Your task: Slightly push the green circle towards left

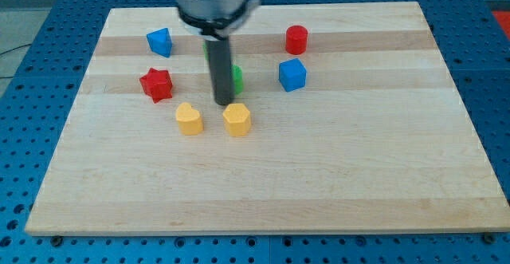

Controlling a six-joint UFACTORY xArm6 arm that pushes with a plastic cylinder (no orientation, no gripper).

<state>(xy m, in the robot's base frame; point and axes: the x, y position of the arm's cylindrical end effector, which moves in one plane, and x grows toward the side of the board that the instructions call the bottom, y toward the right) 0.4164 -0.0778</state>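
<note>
The arm ends in a plain dark rod rather than fingers, so nothing on it opens, closes or holds anything. The tip (224, 104) rests on the wooden table (335, 184). Just below the tip and slightly to the view's right, close to it, is a yellow block (237, 119) with a roughly hexagonal outline. A yellow heart (189, 118) lies below the tip to the view's left, a little farther off. Just above the tip to the view's right, a green block (237, 78) peeks out from behind the rod. Most of it is hidden, so its shape cannot be made out, nor whether the rod touches it. A thin green sliver (206, 53) also shows at the rod's left edge higher up, too covered to identify. Left of the tip and slightly above is a red star (156, 84), and beyond it toward the view's top left an angular blue block (160, 41). To the right of the tip and slightly above stands a blue cube (292, 74), with a red cylinder (296, 38) above that, well apart from the tip.
</note>
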